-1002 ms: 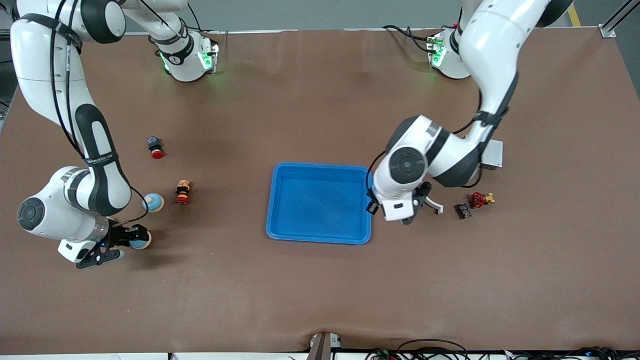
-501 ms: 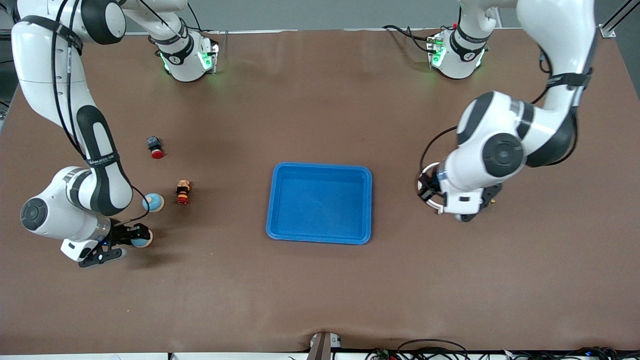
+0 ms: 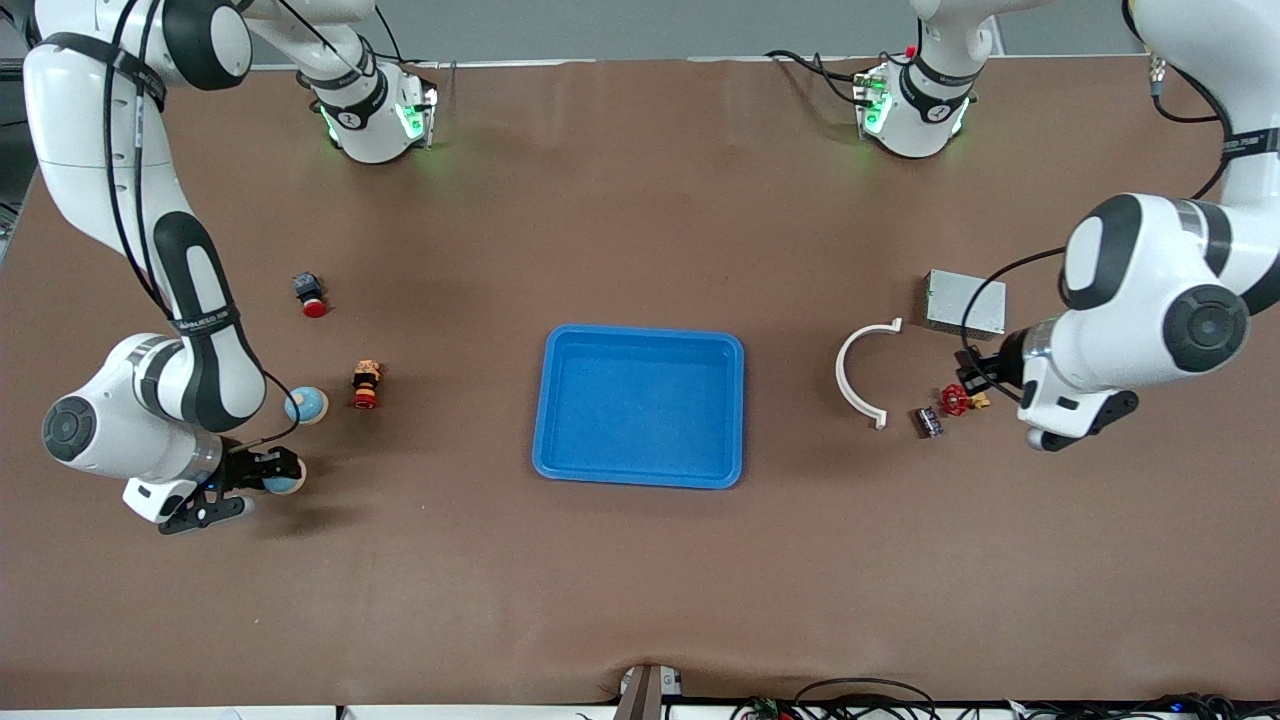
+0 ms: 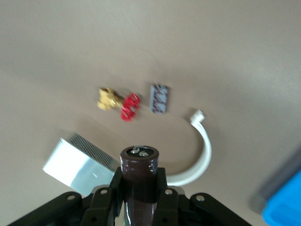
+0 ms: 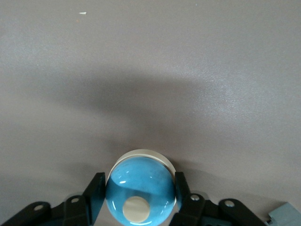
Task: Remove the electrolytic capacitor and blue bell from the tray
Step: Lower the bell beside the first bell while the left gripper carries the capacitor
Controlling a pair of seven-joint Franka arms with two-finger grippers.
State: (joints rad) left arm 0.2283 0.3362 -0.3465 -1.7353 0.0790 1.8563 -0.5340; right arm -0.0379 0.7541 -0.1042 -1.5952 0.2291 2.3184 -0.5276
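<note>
Swinging away from the bright-blue plastic tray (image 3: 640, 405), left end effector (image 4: 139, 197) clamps the dark-brown cylindrical capacitor (image 4: 139, 181); right end effector (image 5: 136, 200) loosens around the glossy blue bell (image 5: 139, 190) on the worktop (image 3: 620, 580).

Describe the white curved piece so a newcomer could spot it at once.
Start at the blue tray in the middle of the table and look toward the left arm's end. The first thing there is the white curved piece, lying flat between the tray and a red-handled valve. It is the only white item, a thin open half-ring with small tabs at both ends.

White arms, black joint bands, black cables; bases glow green; black grippers.
</note>
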